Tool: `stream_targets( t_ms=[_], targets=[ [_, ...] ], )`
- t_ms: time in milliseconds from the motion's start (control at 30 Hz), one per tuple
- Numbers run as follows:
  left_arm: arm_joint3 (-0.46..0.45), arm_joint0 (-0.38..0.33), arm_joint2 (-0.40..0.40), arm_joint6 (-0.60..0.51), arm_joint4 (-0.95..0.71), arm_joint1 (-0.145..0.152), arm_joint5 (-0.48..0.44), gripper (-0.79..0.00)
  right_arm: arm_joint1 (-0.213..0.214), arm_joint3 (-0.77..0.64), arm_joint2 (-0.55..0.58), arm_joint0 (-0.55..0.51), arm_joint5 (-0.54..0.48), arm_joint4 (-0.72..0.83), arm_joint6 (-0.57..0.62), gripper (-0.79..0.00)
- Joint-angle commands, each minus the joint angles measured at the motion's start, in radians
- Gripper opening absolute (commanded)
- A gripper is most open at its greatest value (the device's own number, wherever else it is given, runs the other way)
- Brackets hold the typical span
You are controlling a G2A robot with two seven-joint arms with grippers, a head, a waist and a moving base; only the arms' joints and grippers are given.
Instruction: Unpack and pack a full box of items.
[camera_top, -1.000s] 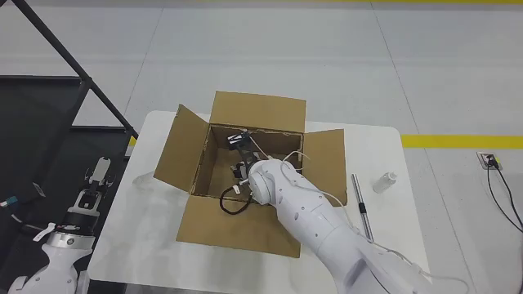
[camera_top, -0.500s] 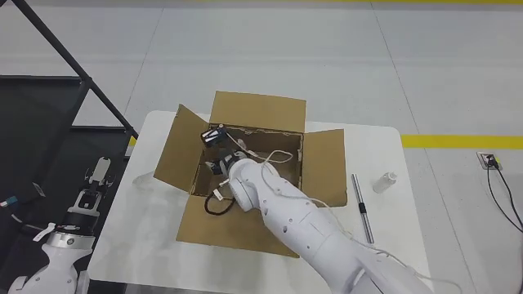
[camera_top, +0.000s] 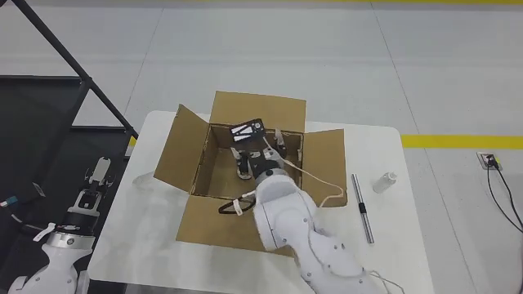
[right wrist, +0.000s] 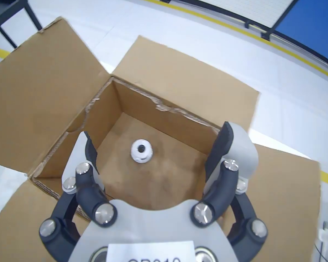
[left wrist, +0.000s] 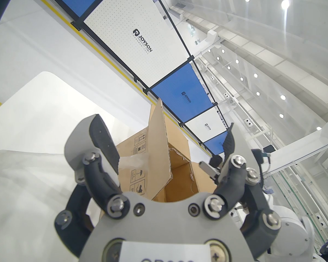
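Right claw (right wrist: 156,133) hangs over the open cardboard box (right wrist: 43,83), fingers spread wide, nothing between them. Down on the box floor sits a small white round part (right wrist: 141,151), well apart from the claw. Left claw (left wrist: 164,132) is spread too and empty, out past the bench (camera_top: 392,237) edge. Right of the box lie a metal rod (camera_top: 363,208) and a small clear bottle (camera_top: 384,182).
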Motion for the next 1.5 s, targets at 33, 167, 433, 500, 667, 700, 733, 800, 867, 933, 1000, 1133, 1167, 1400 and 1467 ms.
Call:
stream_targets(
  t_ms=[33,167,433,500,667,700,733,800,867,933,1000,1133,1167,1400,1467],
  targets=[
    [0.000,0.000,0.000,0.000,0.000,0.000,0.000,0.000,0.033,-0.242,0.161,-0.160,-0.064,-0.064,0.088,0.000],
    [0.000,0.000,0.000,0.000,0.000,0.000,0.000,0.000,0.058,-0.389,0.341,-0.304,-0.156,-0.037,0.182,0.000],
    [0.000,0.000,0.000,0.000,0.000,0.000,0.000,0.000,0.086,-0.431,0.638,-0.456,-0.331,0.165,0.312,0.000],
    [0.000,0.000,0.000,0.000,0.000,0.000,0.000,0.000,0.091,-0.395,0.682,-0.461,-0.366,0.204,0.341,0.000],
    [0.000,0.000,0.000,0.000,0.000,0.000,0.000,0.000,0.102,-0.268,0.742,-0.427,-0.404,0.251,0.397,0.000],
    [0.000,0.000,0.000,0.000,0.000,0.000,0.000,0.000,0.104,-0.237,0.748,-0.414,-0.403,0.250,0.405,0.000],
    [0.000,0.000,0.000,0.000,0.000,0.000,0.000,0.000,0.106,-0.204,0.747,-0.399,-0.404,0.245,0.413,0.000],
    [0.000,0.000,0.000,0.000,0.000,0.000,0.000,0.000,0.108,-0.128,0.739,-0.361,-0.403,0.237,0.423,0.000],
    [0.000,0.000,0.000,0.000,0.000,0.000,0.000,0.000,0.110,-0.050,0.729,-0.321,-0.391,0.220,0.433,-0.009],
    [0.000,0.000,0.000,0.000,0.000,0.000,0.000,0.000,0.112,0.015,0.720,-0.285,-0.385,0.208,0.440,-0.105],
    [0.000,0.000,0.000,0.000,0.000,0.000,0.000,0.000,0.114,0.063,0.709,-0.256,-0.392,0.202,0.445,-0.237],
    [0.000,0.000,0.000,0.000,0.000,0.000,0.000,0.000,0.118,0.129,0.690,-0.213,-0.390,0.177,0.471,-0.419],
    [0.000,0.000,0.000,0.000,0.000,0.000,0.000,0.000,0.119,0.140,0.690,-0.205,-0.391,0.178,0.473,-0.425],
    [0.000,0.000,0.000,0.000,0.000,0.000,0.000,0.000,0.125,0.204,0.682,-0.173,-0.396,0.188,0.467,-0.437],
    [0.000,0.000,0.000,0.000,0.000,0.000,0.000,0.000,0.127,0.228,0.679,-0.161,-0.396,0.186,0.462,-0.440]
  ],
)
